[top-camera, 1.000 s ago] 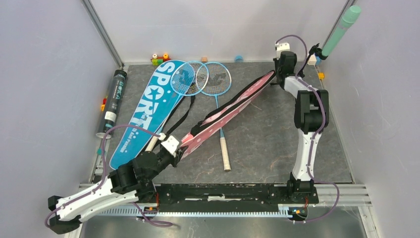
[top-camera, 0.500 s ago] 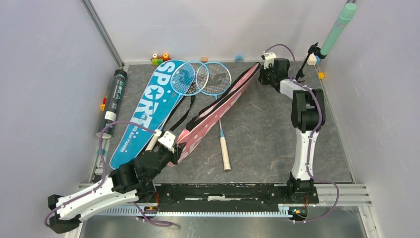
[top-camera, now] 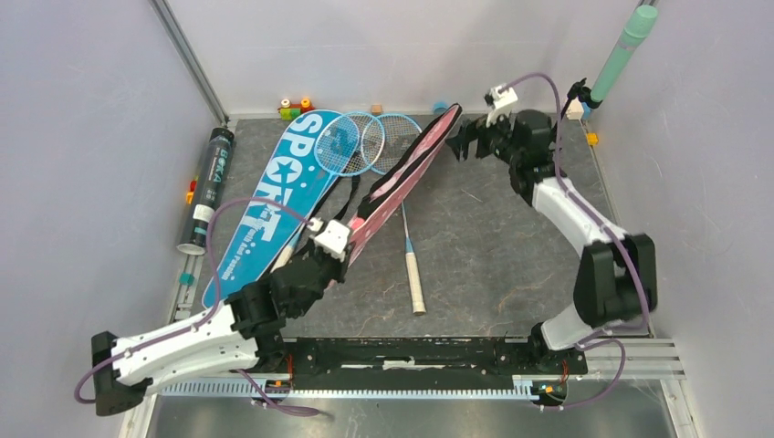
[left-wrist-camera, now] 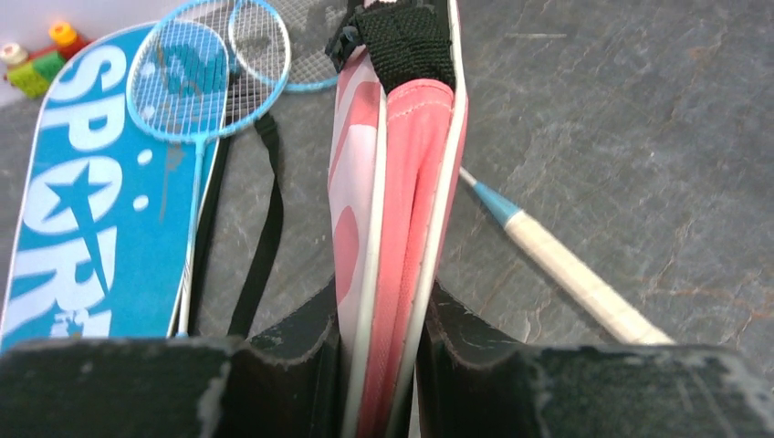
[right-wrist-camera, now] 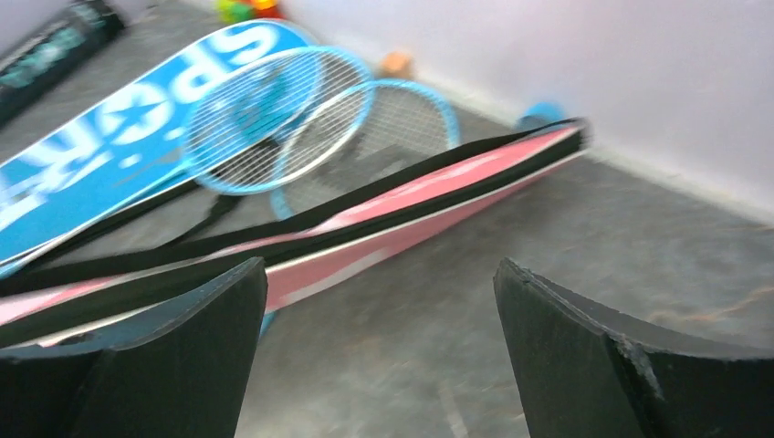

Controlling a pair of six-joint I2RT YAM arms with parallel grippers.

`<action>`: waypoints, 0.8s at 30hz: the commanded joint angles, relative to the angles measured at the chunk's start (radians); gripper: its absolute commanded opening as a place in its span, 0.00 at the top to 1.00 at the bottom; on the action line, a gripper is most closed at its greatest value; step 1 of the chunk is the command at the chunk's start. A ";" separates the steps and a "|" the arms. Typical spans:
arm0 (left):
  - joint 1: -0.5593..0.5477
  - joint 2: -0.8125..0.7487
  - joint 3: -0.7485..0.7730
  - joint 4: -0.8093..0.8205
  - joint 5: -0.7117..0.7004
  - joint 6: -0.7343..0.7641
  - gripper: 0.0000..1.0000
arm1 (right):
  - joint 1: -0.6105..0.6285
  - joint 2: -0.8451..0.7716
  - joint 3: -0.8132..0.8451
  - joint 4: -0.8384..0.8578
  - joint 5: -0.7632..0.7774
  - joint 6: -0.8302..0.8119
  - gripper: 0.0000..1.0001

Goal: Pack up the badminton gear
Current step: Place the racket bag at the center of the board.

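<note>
The pink racket bag (top-camera: 411,164) runs on edge from mid-table up to the back wall. My left gripper (top-camera: 347,245) is shut on its near end; in the left wrist view the pink and white edges (left-wrist-camera: 402,182) sit pinched between the jaws of the gripper (left-wrist-camera: 383,351). My right gripper (top-camera: 464,139) stands open just right of the bag's far tip, holding nothing, with bare table between its fingers in the right wrist view (right-wrist-camera: 379,274). One of two blue rackets (top-camera: 374,143) lies partly across the blue SPORT bag (top-camera: 274,196). One white handle (top-camera: 415,283) points toward me. The dark tube (top-camera: 208,187) lies far left.
Small coloured toy blocks (top-camera: 294,108) line the back wall, with more beside the tube (top-camera: 190,193). A teal pole on a small black stand (top-camera: 621,55) leans in the back right corner. An orange block (top-camera: 591,139) sits by the right edge.
My right gripper let go of the pink bag's far end and opened wide. The bag swung left and steeper. My left arm carried the near end forward.
</note>
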 commanded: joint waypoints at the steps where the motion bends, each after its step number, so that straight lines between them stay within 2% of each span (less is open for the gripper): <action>1: -0.002 0.145 0.234 0.309 0.037 0.084 0.98 | 0.036 -0.232 -0.271 0.123 0.022 0.173 0.02; 4: -0.002 0.295 0.331 0.305 0.062 0.064 0.97 | 0.036 -0.425 -0.467 0.155 0.070 0.245 0.02; 5: -0.004 0.338 0.357 0.313 0.059 0.059 0.94 | 0.036 -0.478 -0.519 0.153 0.083 0.253 0.02; 9: -0.036 0.517 0.451 0.304 -0.010 -0.048 0.89 | 0.035 -0.716 -0.667 0.030 0.191 0.254 0.02; 13: -0.112 0.647 0.469 0.361 -0.010 -0.101 0.69 | 0.035 -0.951 -0.748 -0.082 0.316 0.266 0.02; 15: -0.157 0.709 0.474 0.401 0.012 -0.113 0.52 | 0.035 -1.056 -0.782 -0.107 0.395 0.283 0.02; 16: -0.177 0.739 0.485 0.405 0.040 -0.114 0.42 | 0.035 -1.107 -0.796 -0.117 0.430 0.288 0.02; 17: -0.197 0.765 0.498 0.405 0.070 -0.114 0.24 | 0.035 -1.142 -0.806 -0.125 0.464 0.292 0.02; 18: -0.217 0.796 0.517 0.399 0.099 -0.108 0.02 | 0.034 -1.175 -0.815 -0.128 0.486 0.293 0.02; 21: -0.257 0.851 0.581 0.327 0.117 -0.061 0.00 | 0.035 -1.220 -0.824 -0.133 0.490 0.281 0.02; 24: -0.259 0.827 0.591 0.268 0.039 -0.059 0.00 | 0.035 -1.205 -0.827 -0.118 0.419 0.253 0.02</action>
